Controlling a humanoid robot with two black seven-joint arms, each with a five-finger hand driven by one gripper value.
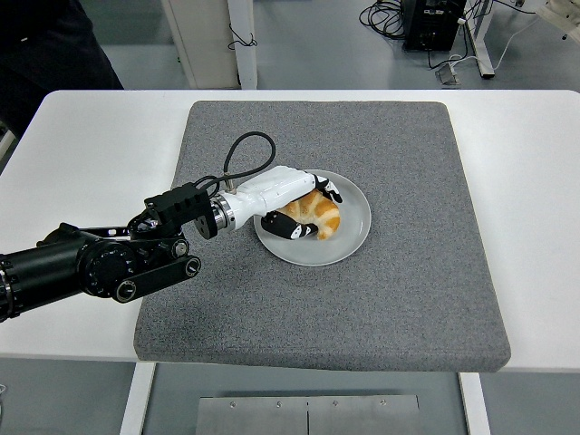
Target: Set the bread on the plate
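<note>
On the white worktop (82,145) lies a large grey square foam mat (381,272), and near the middle of this mat sits a round light-grey plate (355,228). A golden-brown curved piece of bread (317,214), shaped like a croissant, lies on the plate, in its middle. The left hand (304,207), white with black finger segments, reaches in from the left side and is over the left part of the plate. Its fingers (292,228) are curled around the bread, some above it and some below on the near side, so the hand has hold of the bread and is closed on it. I cannot tell whether the bread rests fully on the plate surface or is a little raised. A black cable (237,154) makes a loop above the wrist, over the mat. The black left arm (91,263) stretches from the left edge, crossing the worktop and the left border of the mat. At the top left corner a person in dark clothing (45,45) stands behind the worktop. On the floor at the top right there are black cables (385,16).
</note>
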